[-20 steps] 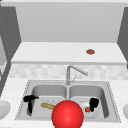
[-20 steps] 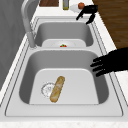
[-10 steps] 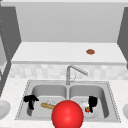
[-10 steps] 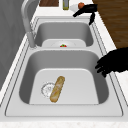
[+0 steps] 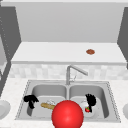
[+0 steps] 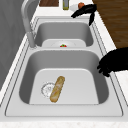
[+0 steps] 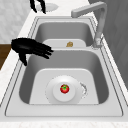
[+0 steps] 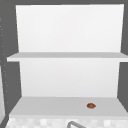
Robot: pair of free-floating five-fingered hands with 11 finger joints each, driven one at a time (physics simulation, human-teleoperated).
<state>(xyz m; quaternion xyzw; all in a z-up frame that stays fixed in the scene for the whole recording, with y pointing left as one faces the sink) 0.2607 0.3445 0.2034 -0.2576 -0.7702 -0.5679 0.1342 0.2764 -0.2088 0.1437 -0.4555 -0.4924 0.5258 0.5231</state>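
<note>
My left hand hovers at the front left corner of the left basin; in the left side view its fingers are curled and hold nothing. A baguette lies on that basin's floor beside the drain. My right hand floats over the front rim of the right basin, fingers straight and spread. Below it a white plate on the basin floor carries a small tomato. A big red ball shows at the front of the sink.
The faucet rises between the basins and points right. A small brown object lies on the shelf above. White plates sit on the counter at both ends. A bottle stands on the right counter.
My left hand's fingers have curled in from a spread pose and it has stayed in place. The right hand has shifted slightly and its fingers have spread out; the baguette and tomato have not moved.
</note>
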